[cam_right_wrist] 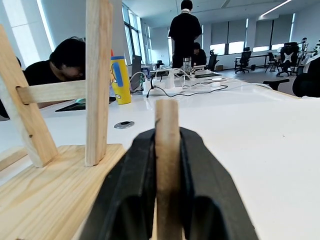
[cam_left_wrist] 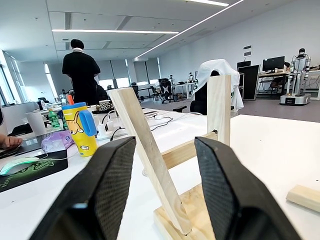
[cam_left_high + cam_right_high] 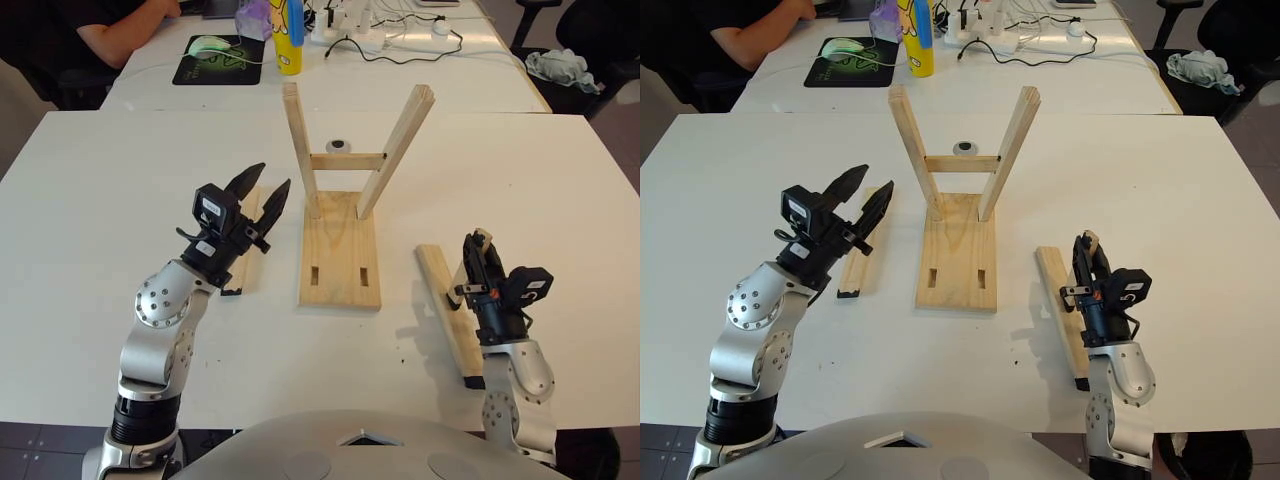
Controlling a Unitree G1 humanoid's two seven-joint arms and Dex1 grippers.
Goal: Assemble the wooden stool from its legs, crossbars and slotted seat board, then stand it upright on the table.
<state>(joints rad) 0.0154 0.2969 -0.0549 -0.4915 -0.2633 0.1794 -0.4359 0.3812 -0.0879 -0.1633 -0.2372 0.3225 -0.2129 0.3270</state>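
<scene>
The seat board (image 3: 340, 262) is lying flat mid-table, 2 legs (image 3: 300, 150) and 1 crossbar (image 3: 347, 161) standing in its far slots. The left gripper (image 3: 272, 178) is hovering part open above a loose leg (image 3: 854, 272), while the right gripper (image 3: 476, 240) is clamping a wooden piece (image 1: 167, 130), probably for the 2 empty near slots (image 3: 314, 276).

The seat board (image 3: 340, 265) lies mid-worktop (image 3: 100, 200), with two legs (image 3: 300, 150) standing on its far end and a crossbar (image 3: 347, 161) between them. A loose leg (image 3: 853, 268) lies left of the board, beneath the left gripper (image 3: 275, 176). Another leg (image 3: 448, 310) lies right, just beside the right gripper (image 3: 480, 245), which clamps a bar (image 1: 167, 140).
</scene>
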